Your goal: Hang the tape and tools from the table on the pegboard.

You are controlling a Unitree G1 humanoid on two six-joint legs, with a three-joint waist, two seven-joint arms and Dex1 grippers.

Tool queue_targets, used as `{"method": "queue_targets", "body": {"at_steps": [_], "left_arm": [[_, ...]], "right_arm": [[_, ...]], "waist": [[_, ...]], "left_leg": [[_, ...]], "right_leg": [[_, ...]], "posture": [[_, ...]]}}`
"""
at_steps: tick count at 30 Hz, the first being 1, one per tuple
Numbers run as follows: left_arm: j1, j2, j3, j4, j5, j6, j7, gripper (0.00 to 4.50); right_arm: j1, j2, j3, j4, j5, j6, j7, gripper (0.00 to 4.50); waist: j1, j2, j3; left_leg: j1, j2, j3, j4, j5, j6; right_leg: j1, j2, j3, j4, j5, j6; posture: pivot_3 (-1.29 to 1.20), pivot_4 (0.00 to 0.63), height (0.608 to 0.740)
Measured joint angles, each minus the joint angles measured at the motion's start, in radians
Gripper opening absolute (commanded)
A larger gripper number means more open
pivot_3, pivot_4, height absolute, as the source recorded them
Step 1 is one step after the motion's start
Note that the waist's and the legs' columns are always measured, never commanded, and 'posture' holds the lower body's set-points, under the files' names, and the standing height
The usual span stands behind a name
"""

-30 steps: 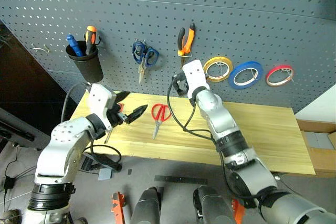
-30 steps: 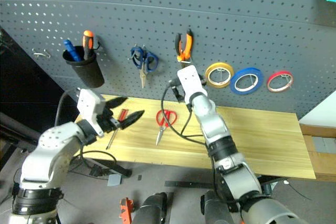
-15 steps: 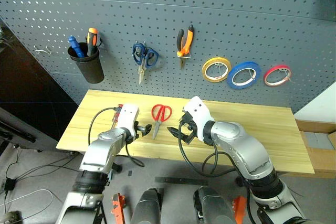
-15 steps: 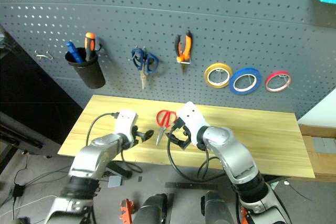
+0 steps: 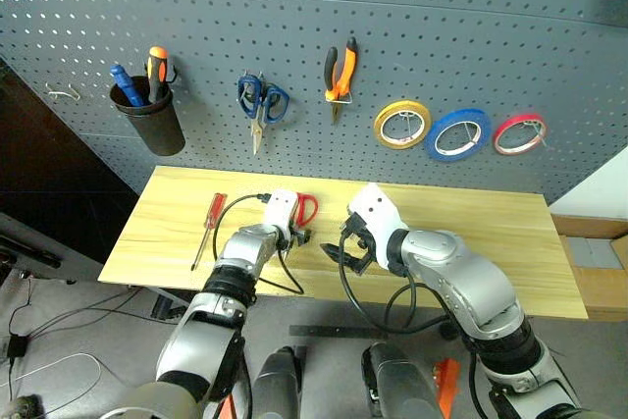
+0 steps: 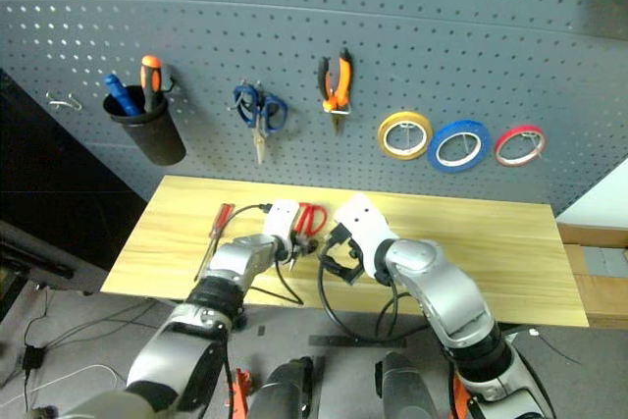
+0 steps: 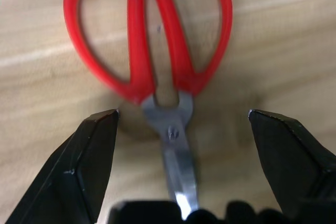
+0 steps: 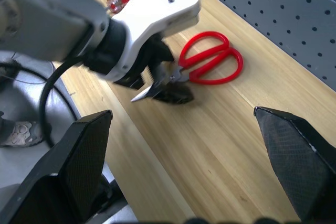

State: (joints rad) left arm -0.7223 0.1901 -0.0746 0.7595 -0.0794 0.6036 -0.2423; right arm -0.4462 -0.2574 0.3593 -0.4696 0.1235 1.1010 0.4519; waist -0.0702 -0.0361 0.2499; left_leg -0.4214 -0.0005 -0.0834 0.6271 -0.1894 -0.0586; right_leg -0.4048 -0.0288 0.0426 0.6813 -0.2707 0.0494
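Left gripper now low over the table [image 5: 491, 233], right gripper well above it, against one second back, when the left gripper [image 7: 181, 129] hung above the left end near the red-handled screwdriver [image 5: 208, 226] and the right gripper [image 5: 345, 254] stood up at the pegboard [image 5: 294, 36] below the orange-and-black pliers [image 5: 339, 71]. Left fingers [image 7: 89, 161] spread wide, straddling the pivot of the red-handled scissors [image 7: 152, 40], not closed on them; scissors flat near the middle of the back edge, blades toward the front edge. Right fingers [image 8: 73, 166] also spread wide, empty, just beside the left gripper. Screwdriver bare toward the left end. On the pegboard: blue tape [image 5: 458, 134] between yellow roll [image 5: 402, 125] and red roll [image 5: 519, 133], blue-handled scissors [image 5: 258, 105], black cup [image 5: 147, 120] holding an orange-handled screwdriver [image 5: 157, 66].
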Motion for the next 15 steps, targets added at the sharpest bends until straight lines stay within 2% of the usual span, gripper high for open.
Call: {"method": "queue_targets", "body": {"at_steps": [7, 15], "left_arm": [[-0.028, -0.001, 0.043, 0.086, 0.010, -0.066, 0.017, 1.12], [0.027, 0.004, 0.042, 0.056, 0.021, -0.159, -0.034, 1.07]], "right_arm": [[-0.008, -0.040, 0.000, -0.008, 0.006, 0.000, 0.000, 4.50], [-0.017, -0.095, -0.004, -0.009, 0.017, -0.005, 0.006, 4.50]], "waist": [[-0.014, 0.000, 0.001], [-0.016, 0.000, 0.001]], "left_leg": [[0.000, 0.000, 0.000, -0.001, 0.000, 0.000], [0.000, -0.001, 0.000, -0.002, 0.000, 0.000]], "right_leg": [[0.000, 0.000, 0.000, 0.000, 0.000, 0.000], [0.000, -0.001, 0.000, -0.001, 0.000, 0.001]], "posture": [[-0.15, 0.273, 0.740], [-0.15, 0.260, 0.740]]}}
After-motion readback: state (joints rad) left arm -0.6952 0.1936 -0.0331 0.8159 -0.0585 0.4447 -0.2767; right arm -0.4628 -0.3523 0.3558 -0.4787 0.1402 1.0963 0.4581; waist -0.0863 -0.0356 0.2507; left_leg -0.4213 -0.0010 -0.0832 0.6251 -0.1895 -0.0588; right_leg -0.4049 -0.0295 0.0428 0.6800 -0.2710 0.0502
